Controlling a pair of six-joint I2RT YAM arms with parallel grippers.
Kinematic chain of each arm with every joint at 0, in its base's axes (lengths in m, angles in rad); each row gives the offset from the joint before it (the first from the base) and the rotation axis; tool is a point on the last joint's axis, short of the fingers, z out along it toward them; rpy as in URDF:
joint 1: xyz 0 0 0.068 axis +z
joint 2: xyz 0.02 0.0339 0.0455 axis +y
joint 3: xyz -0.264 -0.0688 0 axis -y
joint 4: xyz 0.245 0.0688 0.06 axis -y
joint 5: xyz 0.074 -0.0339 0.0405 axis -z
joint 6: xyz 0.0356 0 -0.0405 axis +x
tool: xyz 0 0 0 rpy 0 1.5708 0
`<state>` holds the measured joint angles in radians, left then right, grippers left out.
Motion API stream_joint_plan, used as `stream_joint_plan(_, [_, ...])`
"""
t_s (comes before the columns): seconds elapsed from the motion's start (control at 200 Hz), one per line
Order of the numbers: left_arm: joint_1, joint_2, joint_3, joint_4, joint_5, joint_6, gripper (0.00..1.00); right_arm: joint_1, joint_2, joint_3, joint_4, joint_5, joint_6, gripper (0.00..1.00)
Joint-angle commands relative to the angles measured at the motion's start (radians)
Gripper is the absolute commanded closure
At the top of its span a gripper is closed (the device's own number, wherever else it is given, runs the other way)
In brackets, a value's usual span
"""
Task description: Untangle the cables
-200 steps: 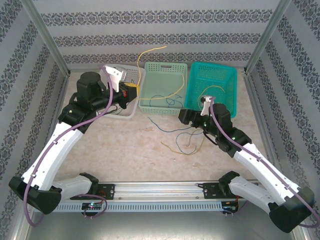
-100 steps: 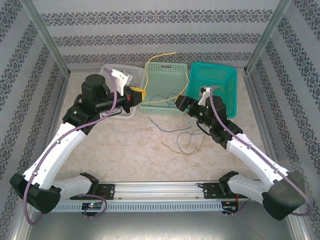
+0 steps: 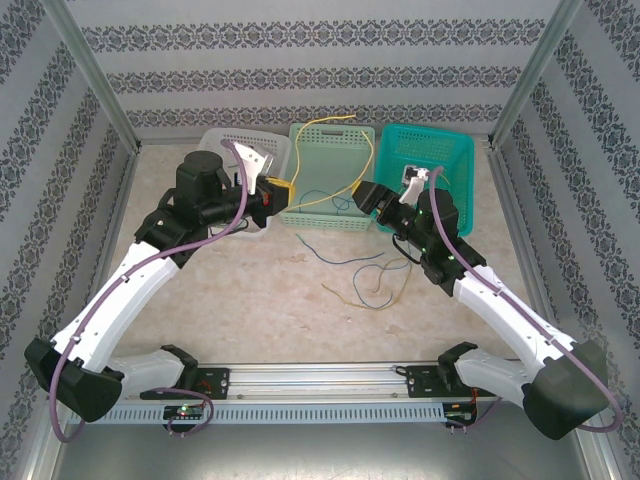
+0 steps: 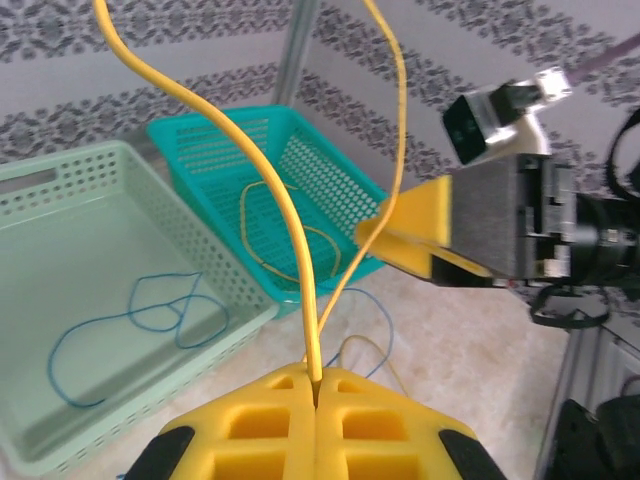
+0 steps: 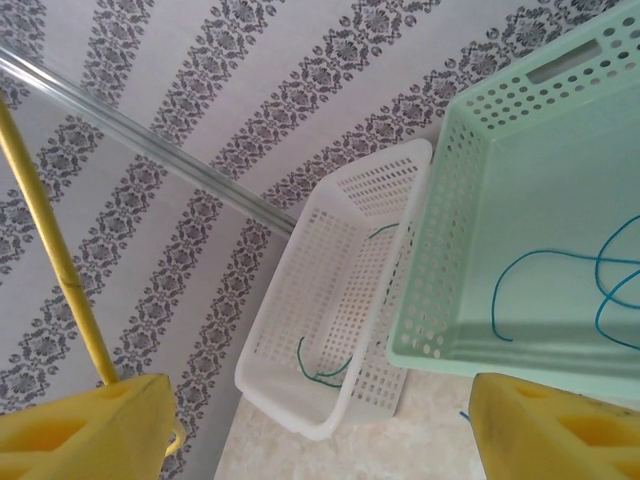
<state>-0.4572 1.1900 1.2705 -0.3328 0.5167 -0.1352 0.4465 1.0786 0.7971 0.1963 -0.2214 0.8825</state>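
My left gripper (image 3: 283, 188) (image 4: 317, 380) is shut on a yellow cable (image 3: 322, 122) (image 4: 285, 215). This cable arcs up over the light green basket (image 3: 352, 141) and comes down beside my right gripper (image 3: 365, 196). In the right wrist view the right gripper (image 5: 315, 392) stands open, and the yellow cable (image 5: 50, 250) runs down against its left finger (image 5: 90, 425). A loose tangle of blue and yellow cables (image 3: 366, 282) lies on the table between the arms. A blue cable (image 4: 130, 320) (image 5: 560, 285) lies in the light green basket.
Three baskets line the back: a white basket (image 3: 222, 140) (image 5: 345, 300) holding a green cable (image 5: 325, 372), the light green one, and a teal basket (image 3: 455, 150) (image 4: 215, 130) holding a yellow cable (image 4: 290, 240). Metal frame posts and patterned walls close in the sides.
Both grippers have moved toward the light green basket and closer together. The left one carried the yellow cable to the right, and the cable's arc has narrowed.
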Motion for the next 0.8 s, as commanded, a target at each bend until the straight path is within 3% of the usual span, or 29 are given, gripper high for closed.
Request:
stream_joint_plan(0.0, [-0.008, 0.0, 0.001, -0.011, -0.138, -0.007, 0.97, -0.011, -0.027, -0.014, 0.025, -0.034, 0.012, 0.23])
stream_joint_plan(0.155, [-0.008, 0.005, -0.006, 0.026, -0.239, -0.074, 0.97, -0.013, -0.045, -0.036, -0.017, -0.04, 0.033, 0.23])
stream_joint_plan(0.38, [-0.028, 0.017, -0.041, 0.131, -0.12, -0.12, 0.97, -0.015, -0.021, -0.065, 0.024, -0.034, 0.09, 0.22])
stream_joint_plan(0.629, [-0.083, 0.02, -0.05, 0.13, -0.108, -0.079, 0.97, -0.014, 0.082, -0.039, 0.134, -0.059, 0.189, 0.19])
stream_joint_plan(0.794, [-0.115, 0.022, -0.062, 0.173, -0.091, -0.086, 0.97, -0.008, 0.162, 0.001, 0.158, -0.088, 0.222, 0.22])
